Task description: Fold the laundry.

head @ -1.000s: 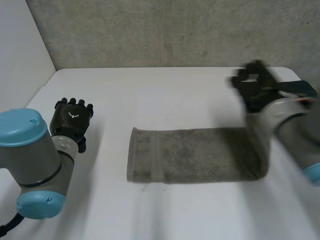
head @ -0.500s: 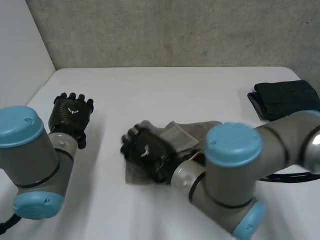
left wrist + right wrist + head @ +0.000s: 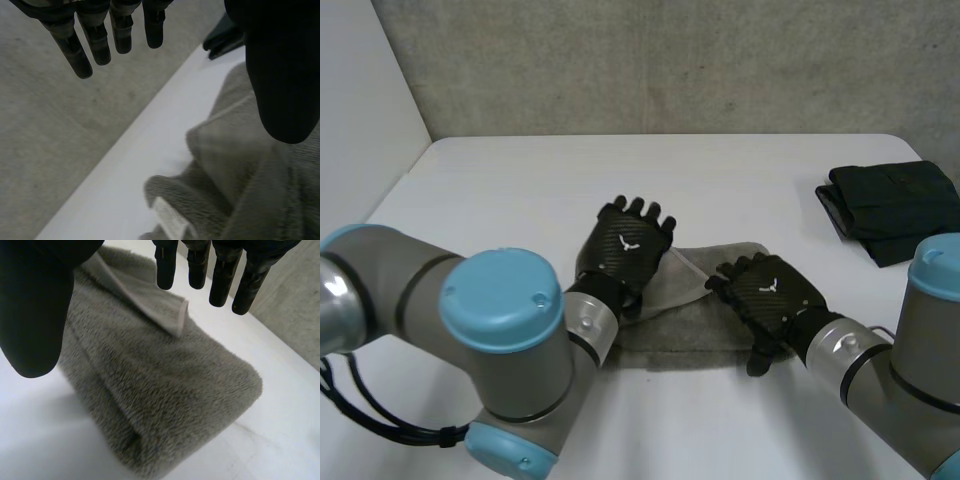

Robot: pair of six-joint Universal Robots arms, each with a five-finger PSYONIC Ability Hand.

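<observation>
I see the grey towel (image 3: 698, 318) folded over in the middle of the white table (image 3: 500, 180), a loose flap lifted on top. My left hand (image 3: 623, 245) is over its left end, fingers straight and slightly spread, gripping nothing. My right hand (image 3: 768, 290) hovers over the right end, fingers straight too (thumb held apart). A folded black cloth (image 3: 890, 205) lies far right.

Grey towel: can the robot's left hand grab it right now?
Probably yes. The left hand is right above the left end of the grey towel, its fingers straight, with nothing between them. The right hand is over the other end, out of the way.
</observation>
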